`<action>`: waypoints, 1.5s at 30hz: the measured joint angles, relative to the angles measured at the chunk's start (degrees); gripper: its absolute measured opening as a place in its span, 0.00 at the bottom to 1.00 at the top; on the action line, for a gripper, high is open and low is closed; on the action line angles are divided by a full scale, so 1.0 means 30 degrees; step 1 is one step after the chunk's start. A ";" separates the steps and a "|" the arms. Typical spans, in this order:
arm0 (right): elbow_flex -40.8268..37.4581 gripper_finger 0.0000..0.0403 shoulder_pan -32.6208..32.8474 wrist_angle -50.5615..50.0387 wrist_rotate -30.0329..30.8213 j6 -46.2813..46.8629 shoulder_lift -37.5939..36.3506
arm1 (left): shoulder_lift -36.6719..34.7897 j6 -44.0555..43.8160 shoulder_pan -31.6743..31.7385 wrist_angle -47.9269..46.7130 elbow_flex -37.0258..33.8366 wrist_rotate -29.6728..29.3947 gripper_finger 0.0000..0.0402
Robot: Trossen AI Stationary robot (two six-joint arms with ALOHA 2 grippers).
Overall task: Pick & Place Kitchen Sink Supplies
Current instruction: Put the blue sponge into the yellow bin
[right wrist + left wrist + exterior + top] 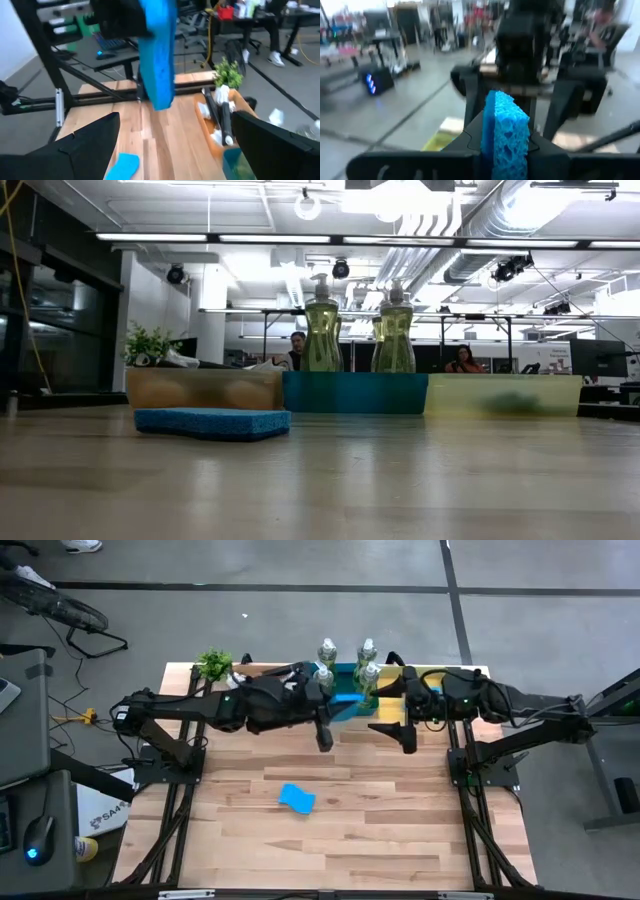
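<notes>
Left claw is clamped shut on a blue sponge, gripped edge-on so the slab stands upright between the fingers. In the high view this left claw hangs over the far part of the desk, just in front of the blue bin. Right claw faces it from close by, fingers spread wide and empty, looking straight at the held sponge; seen from above, the right claw sits just in front of the yellow bin.

Sponge judgement: light, soft, porous, squashes under the pinch, not fragile, unlikely to slip. Best hold is across the flat faces near the middle. If this is a handover, the right claw should take the free end clear of the left fingers.

Second blue sponge lies flat mid-desk, well apart from both arms; a top-down pinch across its narrow width looks easy. Soap bottles stand in the bins at the far edge: heavier, smooth, tippy. Brushes lie in the orange-brown plastic bin beside the potted plant.
</notes>
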 joint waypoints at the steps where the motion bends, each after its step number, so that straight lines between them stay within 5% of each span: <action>1: 0.0000 0.93 0.0000 0.0256 -0.0323 -0.0117 0.0000 | 0.0000 0.0286 -0.0004 0.0618 0.0000 0.0136 0.09; 23: -0.0007 0.85 -0.0058 0.5994 -0.2928 -0.1016 0.1224 | 0.0648 0.1329 -0.0004 0.6026 -0.0007 0.1454 0.09; 45: -0.0007 0.32 -0.0058 0.6301 -0.2709 -0.1024 0.1218 | 0.0634 0.1038 -0.0004 0.6411 -0.0007 0.1404 0.09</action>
